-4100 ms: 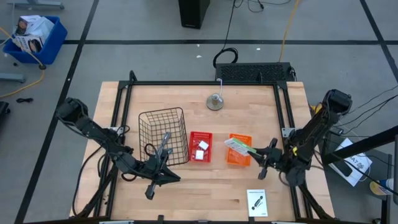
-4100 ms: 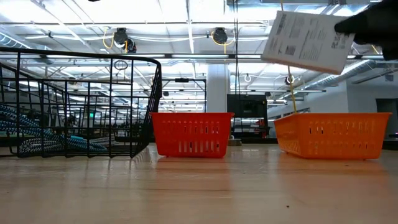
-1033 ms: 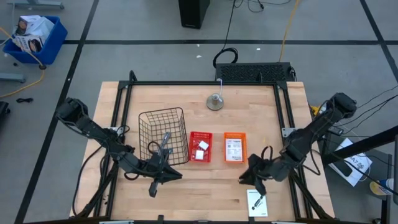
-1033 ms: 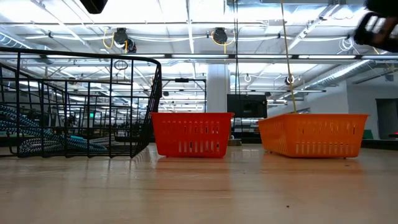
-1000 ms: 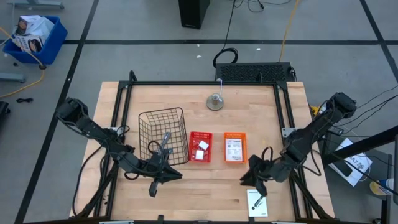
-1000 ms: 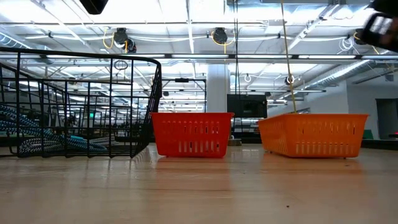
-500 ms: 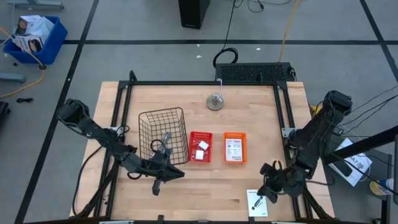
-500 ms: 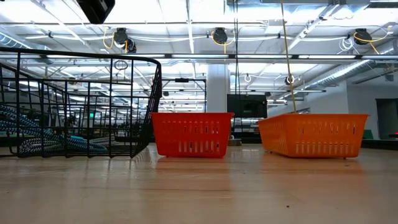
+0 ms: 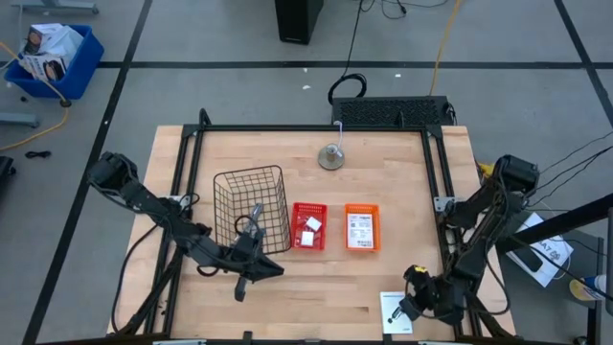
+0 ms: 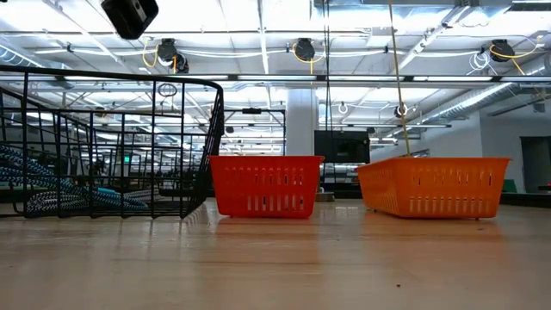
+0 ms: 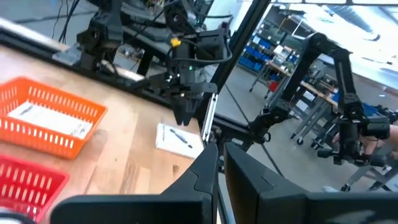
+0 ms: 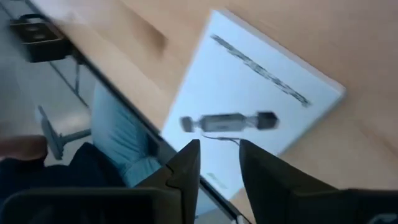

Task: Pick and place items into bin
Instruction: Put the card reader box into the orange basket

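Note:
My right gripper hovers open over a flat white packet with a black mark that lies flat at the table's near edge. The right wrist view shows the packet just beyond the fingers, untouched. My left gripper waits shut in front of the wire basket, holding nothing. A bundle of braided blue-grey cord lies in the wire basket. Two tiny white items sit in the red bin. Another white packet lies in the orange bin.
A round metal weight stands near the table's far edge. A black frame runs around the table. The wire basket, red bin and orange bin stand in a row across the table's middle. Bare wood lies between the bins and the near edge.
My right gripper has moved from just in front of the orange bin toward the table's near right corner and now sits over the white packet there. It has left the low view's upper right. The left gripper has barely shifted.

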